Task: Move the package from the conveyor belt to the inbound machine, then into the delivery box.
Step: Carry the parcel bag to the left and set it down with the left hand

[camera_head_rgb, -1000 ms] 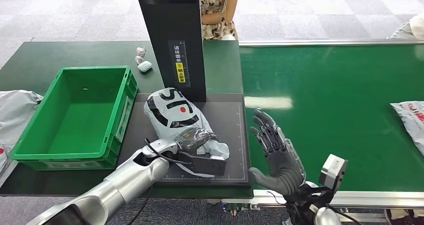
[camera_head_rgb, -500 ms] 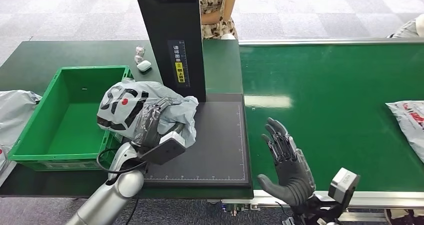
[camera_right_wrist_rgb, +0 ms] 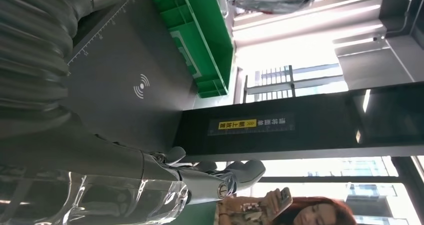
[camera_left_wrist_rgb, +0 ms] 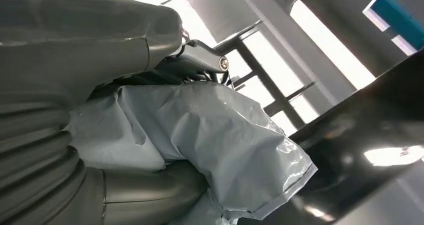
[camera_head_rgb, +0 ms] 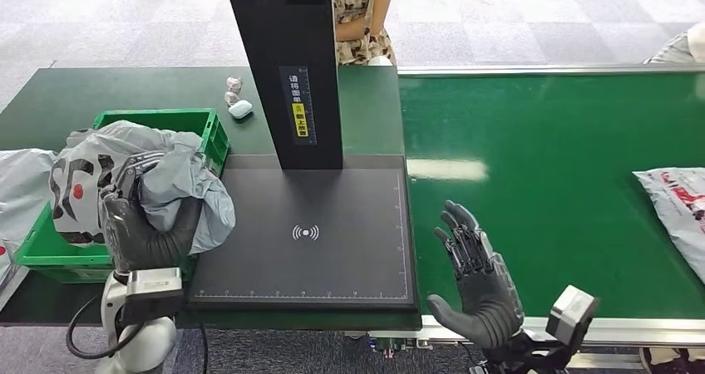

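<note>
Okay, head view: my left hand [camera_head_rgb: 145, 228] grips the grey package [camera_head_rgb: 133, 187], held up over the near right corner of the green delivery box [camera_head_rgb: 204, 125], box interior lying left of it; right hand [camera_head_rgb: 478, 278] hovers with fingers spread, holding nothing, by the inbound machine [camera_head_rgb: 308, 233]. Left wrist view: fingers wrapped round the crumpled package. Right wrist view: palm faces the machine's pad.
</note>
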### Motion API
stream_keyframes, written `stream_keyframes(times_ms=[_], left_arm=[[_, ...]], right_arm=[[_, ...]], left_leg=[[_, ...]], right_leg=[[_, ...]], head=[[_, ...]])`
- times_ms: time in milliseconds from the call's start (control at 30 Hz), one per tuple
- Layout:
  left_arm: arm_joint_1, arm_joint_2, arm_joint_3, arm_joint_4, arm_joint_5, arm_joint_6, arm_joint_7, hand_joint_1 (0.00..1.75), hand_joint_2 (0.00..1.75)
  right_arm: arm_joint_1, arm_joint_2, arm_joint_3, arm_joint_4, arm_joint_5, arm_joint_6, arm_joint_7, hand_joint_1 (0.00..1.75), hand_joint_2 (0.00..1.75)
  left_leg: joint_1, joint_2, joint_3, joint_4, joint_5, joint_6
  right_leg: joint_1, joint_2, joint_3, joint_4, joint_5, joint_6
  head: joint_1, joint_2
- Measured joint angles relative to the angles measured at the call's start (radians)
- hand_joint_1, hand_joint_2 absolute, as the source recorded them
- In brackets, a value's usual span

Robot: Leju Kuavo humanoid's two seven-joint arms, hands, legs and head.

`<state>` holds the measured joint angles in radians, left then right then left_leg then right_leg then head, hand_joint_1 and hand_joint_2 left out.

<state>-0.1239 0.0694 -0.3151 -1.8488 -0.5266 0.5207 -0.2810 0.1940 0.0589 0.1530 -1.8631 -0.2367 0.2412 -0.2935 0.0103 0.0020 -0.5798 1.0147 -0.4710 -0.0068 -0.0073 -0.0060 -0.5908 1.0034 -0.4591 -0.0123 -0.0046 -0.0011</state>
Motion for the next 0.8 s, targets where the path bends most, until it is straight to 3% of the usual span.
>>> stream_keyframes(times_ms=[133, 300, 600, 767, 800], left_arm=[[-0.094, -0.005, 0.074, 0.073, -0.054, -0.144, 0.12, 1.75, 1.75], [-0.268, -0.005, 0.14, 0.298, -0.123, -0.254, 0.222, 1.75, 1.75], [-0.585, 0.025, 0.199, 0.897, -0.242, -0.258, 0.32, 1.75, 1.75], [-0.655, 0.039, 0.221, 1.102, -0.262, -0.244, 0.331, 1.75, 1.75], [-0.662, 0.041, 0.224, 1.129, -0.264, -0.241, 0.333, 1.67, 1.75]], right_arm=[[-0.014, 0.006, 0.0, 0.001, 0.003, 0.022, 0.013, 0.0, 1.75], [-0.041, 0.009, 0.0, 0.009, -0.001, 0.045, 0.027, 0.0, 1.75], [-0.111, 0.011, 0.003, 0.043, -0.02, 0.05, 0.07, 0.0, 1.75], [-0.123, 0.014, 0.003, 0.053, -0.022, 0.039, 0.082, 0.0, 1.75], [-0.125, 0.014, 0.003, 0.056, -0.023, 0.039, 0.083, 0.0, 1.75]], left_leg=[[0.0, 0.0, 0.0, 0.0, 0.002, 0.0], [0.0, 0.0, 0.0, 0.0, 0.004, -0.001], [0.001, 0.002, -0.002, 0.0, 0.006, -0.002], [0.001, 0.002, -0.003, 0.0, 0.006, -0.002], [0.001, 0.002, -0.003, 0.0, 0.006, -0.002]], right_leg=[[0.0, 0.0, 0.0, 0.0, 0.002, -0.001], [0.0, 0.0, 0.0, 0.0, 0.004, -0.001], [0.001, 0.003, -0.003, 0.001, 0.007, -0.003], [0.001, 0.003, -0.003, 0.001, 0.007, -0.003], [0.001, 0.003, -0.004, 0.001, 0.007, -0.003]], head=[[0.0, 0.0], [0.0, 0.0], [0.0, 0.0], [0.0, 0.0], [0.0, 0.0]])
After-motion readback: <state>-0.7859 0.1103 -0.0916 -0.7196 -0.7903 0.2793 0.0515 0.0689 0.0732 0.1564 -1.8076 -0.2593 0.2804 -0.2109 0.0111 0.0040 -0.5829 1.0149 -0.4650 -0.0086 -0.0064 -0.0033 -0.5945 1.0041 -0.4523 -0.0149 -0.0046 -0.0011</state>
